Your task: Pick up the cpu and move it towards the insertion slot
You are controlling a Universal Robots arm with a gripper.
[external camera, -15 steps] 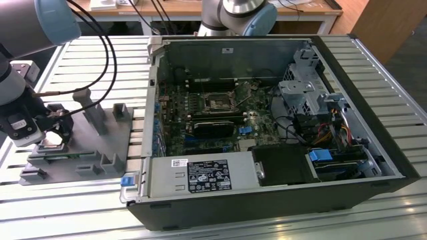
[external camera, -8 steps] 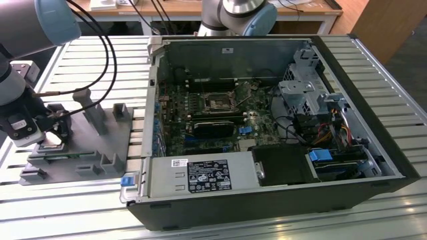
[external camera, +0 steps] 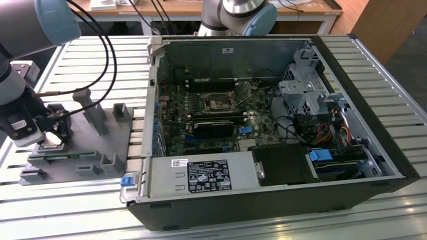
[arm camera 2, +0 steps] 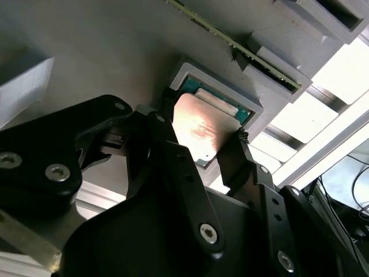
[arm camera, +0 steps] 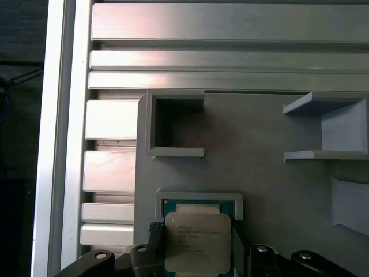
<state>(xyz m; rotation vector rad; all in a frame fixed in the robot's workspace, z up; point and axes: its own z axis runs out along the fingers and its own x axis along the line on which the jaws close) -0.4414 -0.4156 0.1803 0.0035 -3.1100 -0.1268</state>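
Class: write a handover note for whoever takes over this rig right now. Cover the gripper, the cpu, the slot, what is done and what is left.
The gripper: fingers shut on two opposite edges of the cpu.
The cpu is at the pocket of the grey fixture, on the exterior view's left.
The slot is inside the open case, well apart from the cpu.
Done: the grasp. Left: the carry to the slot.

The exterior view looks steeply down from afar on the open computer case (external camera: 220, 50) and the grey fixture block (external camera: 100, 145) beside it. Both wrist views hover close over that block, sharing the chip (arm camera: 197, 239) between the fingers (arm camera 2: 233, 158).
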